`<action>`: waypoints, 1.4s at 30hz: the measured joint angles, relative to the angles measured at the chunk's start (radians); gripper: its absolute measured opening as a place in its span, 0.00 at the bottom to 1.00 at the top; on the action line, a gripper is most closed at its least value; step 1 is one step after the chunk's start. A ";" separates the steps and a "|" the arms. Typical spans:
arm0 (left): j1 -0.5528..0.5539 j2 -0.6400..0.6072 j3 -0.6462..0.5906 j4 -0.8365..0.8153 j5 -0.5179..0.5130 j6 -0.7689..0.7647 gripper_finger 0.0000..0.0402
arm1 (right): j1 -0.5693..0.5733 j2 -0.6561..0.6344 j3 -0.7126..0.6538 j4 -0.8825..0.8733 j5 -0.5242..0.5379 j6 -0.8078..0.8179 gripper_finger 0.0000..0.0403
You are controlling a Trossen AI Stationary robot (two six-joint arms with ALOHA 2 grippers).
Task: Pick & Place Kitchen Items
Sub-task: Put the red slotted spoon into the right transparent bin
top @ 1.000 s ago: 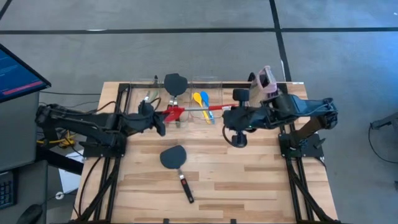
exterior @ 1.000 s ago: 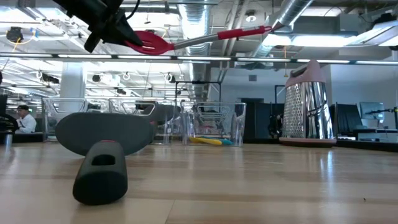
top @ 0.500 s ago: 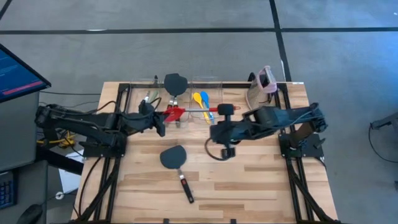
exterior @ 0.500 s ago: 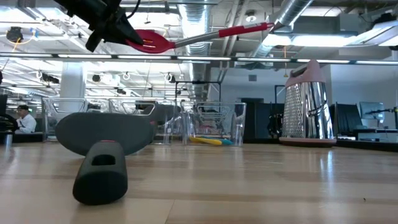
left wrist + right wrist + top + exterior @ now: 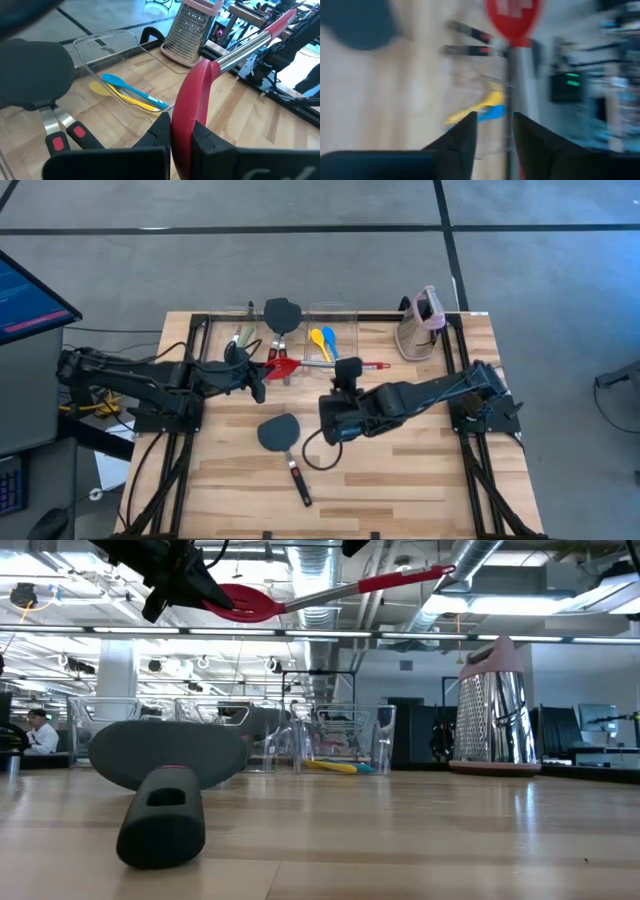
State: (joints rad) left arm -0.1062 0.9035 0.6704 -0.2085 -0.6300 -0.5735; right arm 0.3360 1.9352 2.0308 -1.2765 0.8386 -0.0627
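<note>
Since the earlier frames the right gripper (image 5: 333,412) has been drawn from the right of the high view to its centre, while the red slotted spoon (image 5: 282,364) has been kept aloft with its handle tipped slightly higher; in the high view the left gripper (image 5: 262,370) is seen left of centre, clamped on the spoon's red bowl, the handle stretching rightward above the clear bins (image 5: 300,340); one dark spatula (image 5: 280,432) lies on the table (image 5: 420,470) below centre, just left of the right gripper, another spatula head (image 5: 280,312) sits at the upper bins, and the yellow and blue spoons (image 5: 322,338) lie inside a bin at upper centre; a grater with a pink top (image 5: 422,320) stands at upper right.

In the low view the spoon is held high at the upper left, its handle rising to the right; the spatula handle fills the lower left foreground.

In the left wrist view the fingers (image 5: 160,131) are closed against the spoon's bowl at bottom centre.

In the right wrist view the fingers (image 5: 465,137) are seen parted at the bottom, nothing between them.
</note>
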 joint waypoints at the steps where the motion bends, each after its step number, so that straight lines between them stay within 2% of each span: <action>1: 0.000 0.000 0.000 0.001 0.000 0.000 0.00 | 0.004 0.001 0.000 0.000 0.049 0.000 0.34; 3: 0.000 0.000 0.000 0.001 0.000 0.000 0.00 | 0.009 0.001 0.001 0.004 0.117 0.000 0.42; 5: 0.000 0.000 0.000 0.002 0.000 -0.002 0.00 | 0.006 0.002 0.001 0.002 0.122 0.009 0.50; 10: 0.000 0.000 0.000 0.010 0.001 -0.006 0.00 | -0.043 0.001 0.001 -0.022 -0.022 0.031 0.64; 17: 0.000 0.000 0.000 0.018 0.034 -0.007 0.00 | -0.114 0.001 0.001 -0.055 -0.007 0.027 0.67; 23: 0.000 0.000 0.000 0.040 0.036 -0.007 0.00 | -0.167 0.001 0.001 -0.057 -0.102 -0.013 0.67; 28: 0.000 0.000 0.000 0.044 0.051 -0.007 0.00 | -0.197 0.001 0.001 -0.056 -0.107 -0.016 0.67; 31: 0.000 0.000 0.000 0.045 0.053 -0.007 0.00 | -0.210 0.001 0.001 -0.056 -0.106 -0.019 0.64; 34: 0.000 0.000 0.000 0.046 0.053 -0.007 0.00 | -0.213 0.001 0.001 -0.059 -0.120 -0.026 0.55; 38: 0.000 0.000 0.000 0.046 0.052 -0.007 0.00 | -0.213 0.001 0.001 -0.061 -0.174 -0.026 0.38; 42: 0.000 0.000 0.000 0.046 0.051 -0.007 0.00 | -0.206 0.001 0.001 -0.062 -0.184 -0.053 0.18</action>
State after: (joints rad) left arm -0.1062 0.9035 0.6704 -0.1623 -0.5785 -0.5808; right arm 0.1302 1.9366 2.0315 -1.3384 0.6547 -0.1159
